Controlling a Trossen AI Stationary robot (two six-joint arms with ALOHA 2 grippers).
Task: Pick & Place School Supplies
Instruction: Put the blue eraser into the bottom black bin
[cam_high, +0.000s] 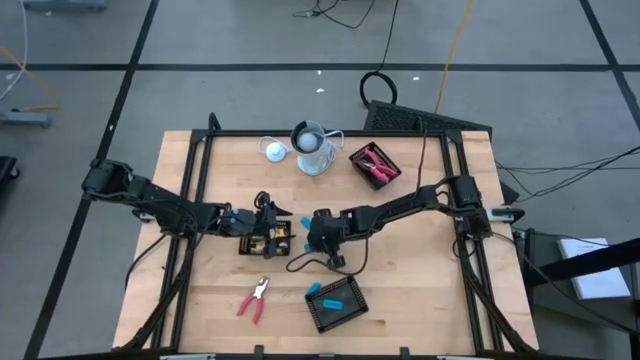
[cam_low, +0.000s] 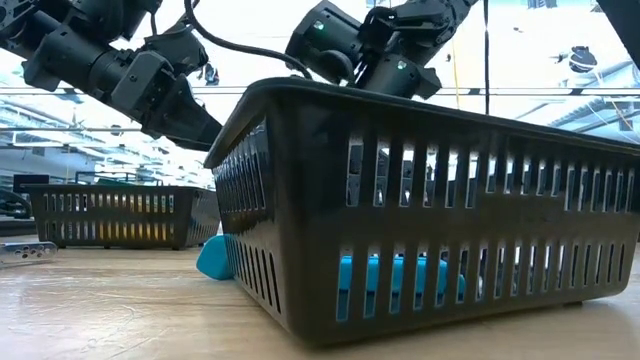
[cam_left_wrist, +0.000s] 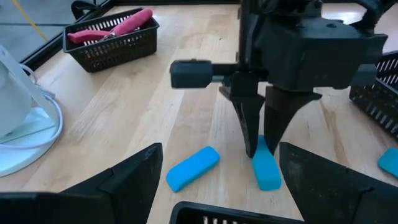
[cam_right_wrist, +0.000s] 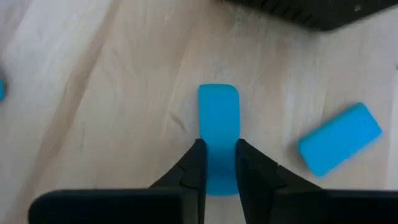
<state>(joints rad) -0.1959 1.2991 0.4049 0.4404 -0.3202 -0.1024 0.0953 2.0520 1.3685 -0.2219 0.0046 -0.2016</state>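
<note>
**Sorting partly done, one blue piece in the grip**

Seen from above on the wooden surface (cam_high: 400, 300): three black trays, each already part-filled. Tray (cam_high: 337, 305) toward the front edge from the right gripper (cam_high: 322, 238), holding at least one blue piece (cam_high: 331, 303) inside, with another blue piece (cam_high: 312, 289) lying loose against its outer wall. Tray (cam_high: 266, 240) directly below the left gripper (cam_high: 262, 222), holding yellow-and-black pieces (cam_high: 280, 236). Tray (cam_high: 376, 165) far behind the right gripper, holding red-handled pliers (cam_high: 377, 168).

Still loose: pliers (cam_high: 254, 299) on the bare wood, ahead of the left gripper toward the front edge, well apart from their tray. Also two blue pieces at mid-surface, between the two grippers.

Right gripper lowered to the wood, fingers (cam_right_wrist: 194, 165) drawn narrow on either side of one blue piece (cam_right_wrist: 218, 134), gripping its near end; that piece flat on the wood, not yet lifted as far as can be judged. Second blue piece (cam_right_wrist: 339, 146) just beside it, untouched. Same pair visible from the left wrist: held piece (cam_left_wrist: 266, 167) under the dark fingers, free piece (cam_left_wrist: 193, 167) beside.

Left gripper spread wide, holding nothing, hovering over the rim of the yellow-and-black tray.

Judged progress: roughly midway or later. Remaining, by appearance: held blue piece, its neighbour, the one outside the front tray, and the loose pliers. Cup (cam_high: 312, 146) and white disc (cam_high: 274, 150) at the back, not part of the sort.
</note>
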